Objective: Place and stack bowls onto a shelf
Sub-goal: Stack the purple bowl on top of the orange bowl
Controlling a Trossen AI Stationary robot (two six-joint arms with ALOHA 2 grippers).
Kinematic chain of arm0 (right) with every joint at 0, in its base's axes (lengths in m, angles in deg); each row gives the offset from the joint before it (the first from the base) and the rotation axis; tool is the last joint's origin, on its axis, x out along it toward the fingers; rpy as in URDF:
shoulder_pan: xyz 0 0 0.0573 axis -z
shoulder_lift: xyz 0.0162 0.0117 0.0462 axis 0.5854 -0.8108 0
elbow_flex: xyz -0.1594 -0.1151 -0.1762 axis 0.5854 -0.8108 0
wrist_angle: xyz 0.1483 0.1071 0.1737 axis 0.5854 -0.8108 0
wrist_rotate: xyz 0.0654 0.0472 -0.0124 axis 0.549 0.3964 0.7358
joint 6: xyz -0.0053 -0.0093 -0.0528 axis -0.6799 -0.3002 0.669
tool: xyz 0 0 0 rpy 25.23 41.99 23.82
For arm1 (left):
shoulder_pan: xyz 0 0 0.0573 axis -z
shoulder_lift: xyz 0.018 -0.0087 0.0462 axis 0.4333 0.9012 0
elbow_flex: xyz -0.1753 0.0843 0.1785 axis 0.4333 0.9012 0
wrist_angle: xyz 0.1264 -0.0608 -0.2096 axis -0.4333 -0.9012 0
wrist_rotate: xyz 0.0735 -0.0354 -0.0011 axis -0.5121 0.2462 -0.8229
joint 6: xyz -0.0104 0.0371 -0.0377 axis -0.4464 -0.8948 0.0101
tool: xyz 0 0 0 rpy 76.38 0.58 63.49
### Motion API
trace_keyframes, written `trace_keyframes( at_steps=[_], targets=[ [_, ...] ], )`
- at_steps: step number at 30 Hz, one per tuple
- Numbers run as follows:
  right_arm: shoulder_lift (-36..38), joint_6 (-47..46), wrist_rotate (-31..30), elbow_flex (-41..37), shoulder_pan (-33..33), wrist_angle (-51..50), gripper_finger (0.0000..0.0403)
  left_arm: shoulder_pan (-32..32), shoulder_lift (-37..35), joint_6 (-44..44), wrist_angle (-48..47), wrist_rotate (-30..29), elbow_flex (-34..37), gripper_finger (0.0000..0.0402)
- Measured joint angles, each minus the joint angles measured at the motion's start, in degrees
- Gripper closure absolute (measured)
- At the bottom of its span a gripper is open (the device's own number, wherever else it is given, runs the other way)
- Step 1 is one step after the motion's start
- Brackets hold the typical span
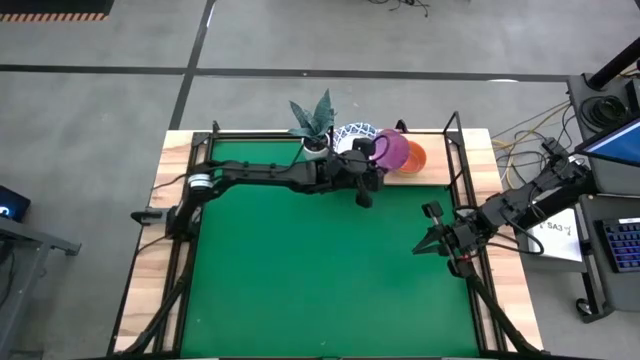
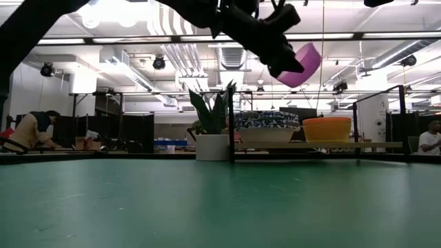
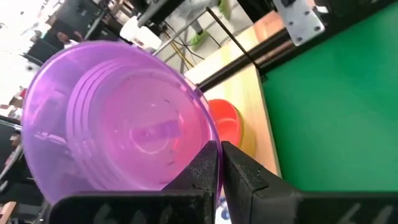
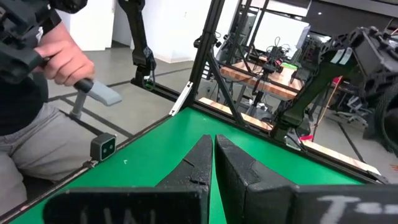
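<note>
High view: my left gripper (image 1: 372, 152) pinches the rim of the purple bowl (image 1: 392, 149), holding it tilted in the air above the shelf (image 1: 405, 176) at the mat's far edge. Below it lie the patterned bowls (image 1: 352, 135) and the orange stack (image 1: 416, 157). My right gripper (image 1: 432, 240), fingers closed and empty, waits near the mat's right edge.

Wide bare green mat (image 1: 320, 270) lies in front of the wooden shelf (image 2: 317, 145), giving open passage. On the shelf, a blue-patterned bowl stack (image 2: 267, 125) and an orange bowl (image 2: 326, 129) fill the space. A potted plant (image 1: 314, 122) stands just beside its left end. Black frame posts (image 2: 231, 114) flank it.
</note>
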Motion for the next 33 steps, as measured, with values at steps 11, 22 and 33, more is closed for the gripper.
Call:
trace_keyframes(
  at_steps=[11,22,33],
  targets=[
    [0.0,0.0,0.0,0.0,0.0,0.1,0.0394,-0.7,4.0,0.0,9.4,0.5,0.0,0.0401],
    [0.0,5.5,9.8,-0.4,0.0,8.2,0.0394,-2.3,5.1,5.7,11.0,8.1,-0.4,0.0401],
    [0.0,6.0,10.0,-0.8,0.0,9.1,0.0394,-2.8,13.9,9.9,1.6,8.9,-15.3,0.0401]
  ],
)
